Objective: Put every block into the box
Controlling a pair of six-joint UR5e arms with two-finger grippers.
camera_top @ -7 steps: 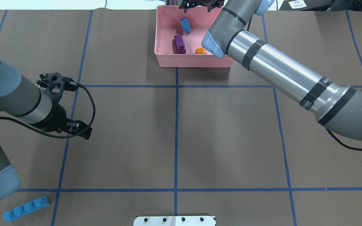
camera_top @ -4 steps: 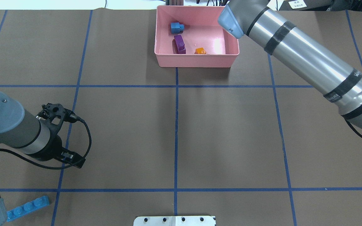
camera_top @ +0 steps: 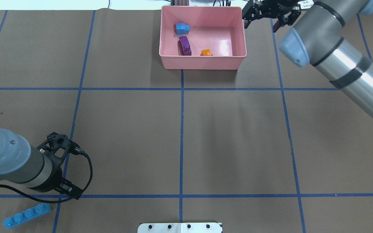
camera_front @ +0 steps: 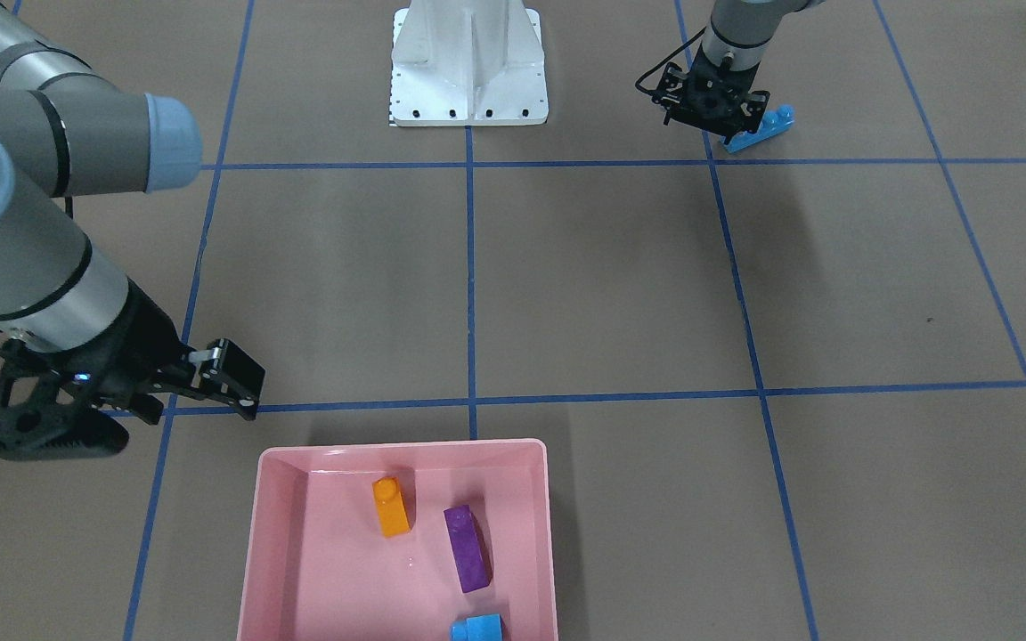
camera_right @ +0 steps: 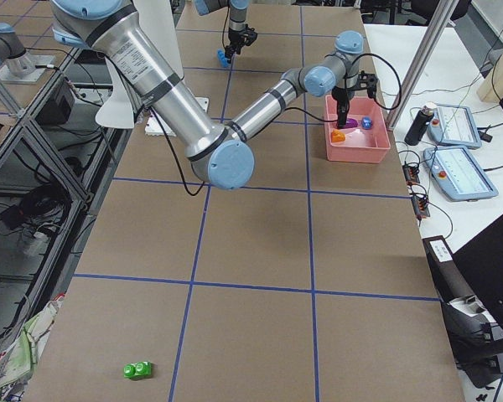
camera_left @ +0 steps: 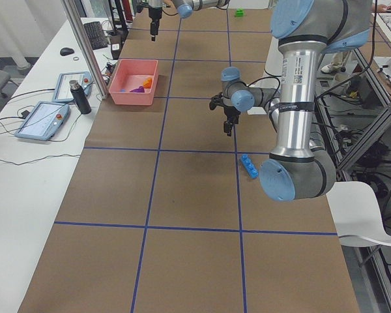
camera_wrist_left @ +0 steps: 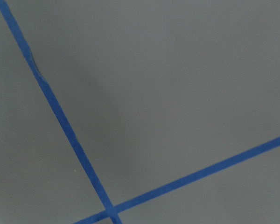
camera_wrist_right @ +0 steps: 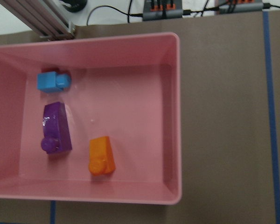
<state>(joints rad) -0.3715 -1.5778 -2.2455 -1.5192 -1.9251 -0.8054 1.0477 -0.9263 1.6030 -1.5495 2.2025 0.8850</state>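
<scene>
The pink box [camera_top: 202,63] [camera_front: 250,552] stands at the table's far middle. In it lie a short blue block [camera_top: 181,28] [camera_wrist_right: 53,80], a purple block [camera_top: 185,46] [camera_wrist_right: 56,128] and an orange block [camera_top: 206,52] [camera_wrist_right: 101,155]. The long blue block [camera_top: 27,215] [camera_front: 758,129] lies on the paper near the robot's left side. My left gripper [camera_front: 716,120] hangs just beside and above it; its fingers are visible. My right gripper [camera_top: 265,14] [camera_front: 59,432] is open and holds nothing, just right of the box. A green block [camera_right: 138,369] lies far off at the table's right end.
The white robot base [camera_top: 180,227] [camera_front: 468,62] sits at the table's near middle edge. Blue tape lines cross the brown paper. Beyond the box's far side stand a metal post [camera_left: 85,45], a dark bottle [camera_left: 78,98] and tablets [camera_left: 42,120].
The short blue block fell from the right gripper and settled in the box's far left corner. The right arm swung right, off the box. The left arm moved toward the long blue block.
</scene>
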